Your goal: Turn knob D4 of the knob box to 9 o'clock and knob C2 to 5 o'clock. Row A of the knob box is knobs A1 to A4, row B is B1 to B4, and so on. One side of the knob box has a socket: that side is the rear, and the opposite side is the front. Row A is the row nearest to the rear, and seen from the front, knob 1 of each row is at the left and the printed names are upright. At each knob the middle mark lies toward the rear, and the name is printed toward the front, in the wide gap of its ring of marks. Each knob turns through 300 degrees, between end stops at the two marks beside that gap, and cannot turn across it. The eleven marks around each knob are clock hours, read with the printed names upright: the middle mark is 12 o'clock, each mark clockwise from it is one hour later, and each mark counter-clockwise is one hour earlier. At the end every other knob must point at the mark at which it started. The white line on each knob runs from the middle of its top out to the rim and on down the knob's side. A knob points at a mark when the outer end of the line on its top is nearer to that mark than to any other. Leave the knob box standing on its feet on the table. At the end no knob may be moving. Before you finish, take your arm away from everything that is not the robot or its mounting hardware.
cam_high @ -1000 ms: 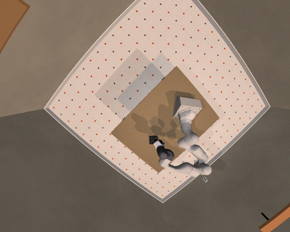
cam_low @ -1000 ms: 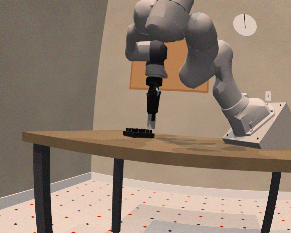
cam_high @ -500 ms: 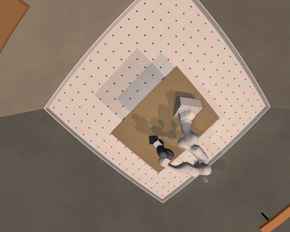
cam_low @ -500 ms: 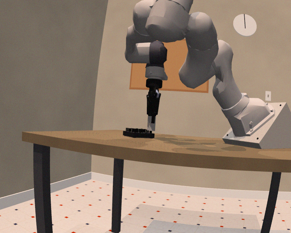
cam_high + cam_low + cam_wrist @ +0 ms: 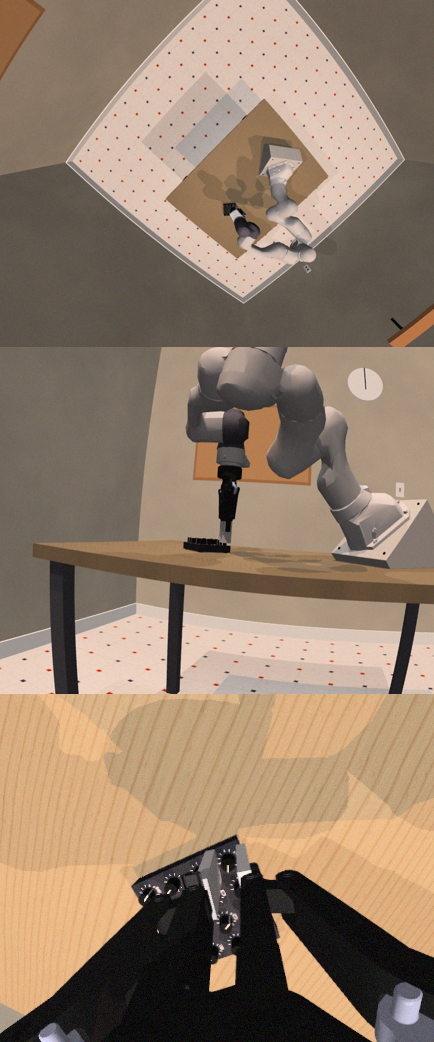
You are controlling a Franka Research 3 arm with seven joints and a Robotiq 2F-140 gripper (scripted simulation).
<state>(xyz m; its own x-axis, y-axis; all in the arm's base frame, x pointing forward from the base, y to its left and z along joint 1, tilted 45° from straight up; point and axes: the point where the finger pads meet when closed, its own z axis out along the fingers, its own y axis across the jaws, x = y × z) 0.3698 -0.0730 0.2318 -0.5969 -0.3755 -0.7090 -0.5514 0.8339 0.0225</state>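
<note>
The knob box (image 5: 206, 545) is a small black box with rows of short knobs. It stands flat on the wooden table, and it also shows in the top view (image 5: 229, 208) and the wrist view (image 5: 187, 883). My gripper (image 5: 225, 539) points straight down at the box's end nearest the robot base, fingertips at knob height. In the wrist view my gripper (image 5: 228, 862) has its fingers a narrow gap apart, straddling one column of knobs near the box's corner. One knob (image 5: 226, 859) lies just beyond the tips and another knob (image 5: 227, 921) between the fingers. I cannot read the printed names, and no knob is plainly clamped.
The robot base (image 5: 383, 535) stands at the table's right end. The arm (image 5: 285, 216) folds over the table edge close to the box. The box lies near the table's left end.
</note>
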